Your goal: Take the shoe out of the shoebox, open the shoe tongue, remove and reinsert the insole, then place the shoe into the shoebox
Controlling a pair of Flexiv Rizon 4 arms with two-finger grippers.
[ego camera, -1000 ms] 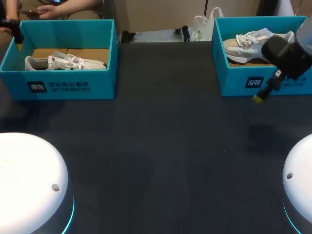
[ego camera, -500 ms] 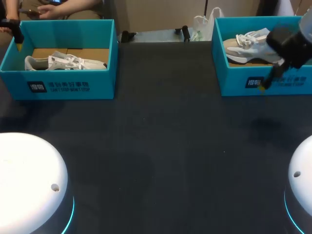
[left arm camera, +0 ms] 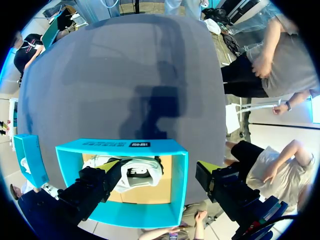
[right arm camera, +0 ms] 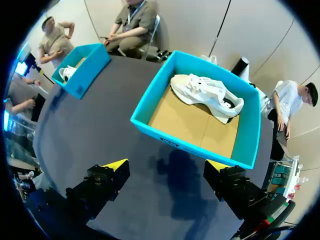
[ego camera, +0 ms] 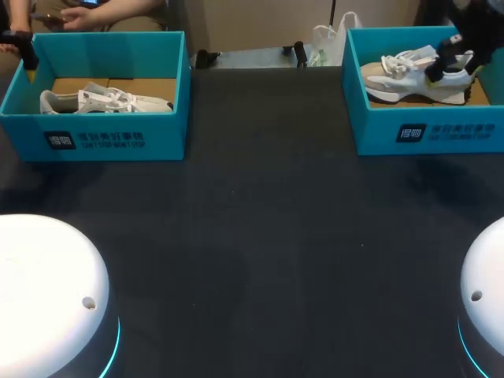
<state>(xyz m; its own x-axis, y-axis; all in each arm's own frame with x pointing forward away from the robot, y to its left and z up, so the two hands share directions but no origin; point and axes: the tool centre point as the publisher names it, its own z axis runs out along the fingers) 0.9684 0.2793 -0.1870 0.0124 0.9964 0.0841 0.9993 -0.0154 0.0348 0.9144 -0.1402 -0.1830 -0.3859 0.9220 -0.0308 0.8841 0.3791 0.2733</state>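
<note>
Two teal shoeboxes stand at the table's back corners. The left box [ego camera: 118, 138] holds a white and grey shoe [ego camera: 102, 101]. The right box [ego camera: 425, 130] holds a white and beige shoe [ego camera: 405, 79]. My left gripper [ego camera: 24, 63] hangs open at the left box's far left corner. In the left wrist view it [left arm camera: 159, 170] sits high over the box [left arm camera: 120, 146], with the shoe [left arm camera: 137, 172] below it. My right gripper [ego camera: 453, 69] hangs open above the right shoe's heel end. From the right wrist [right arm camera: 166, 165], the box [right arm camera: 185, 137] and shoe [right arm camera: 207, 95] lie ahead.
The dark table top [ego camera: 260, 220] stretches between and in front of the boxes. The white round arm bases [ego camera: 47, 291] [ego camera: 484, 287] stand at the front corners. A plastic bag [ego camera: 331, 39] and small black items [ego camera: 206, 57] lie behind the back edge.
My right gripper has risen from in front of the right box's front wall and moved back over the box, above the shoe. The left arm has stayed where it was.
</note>
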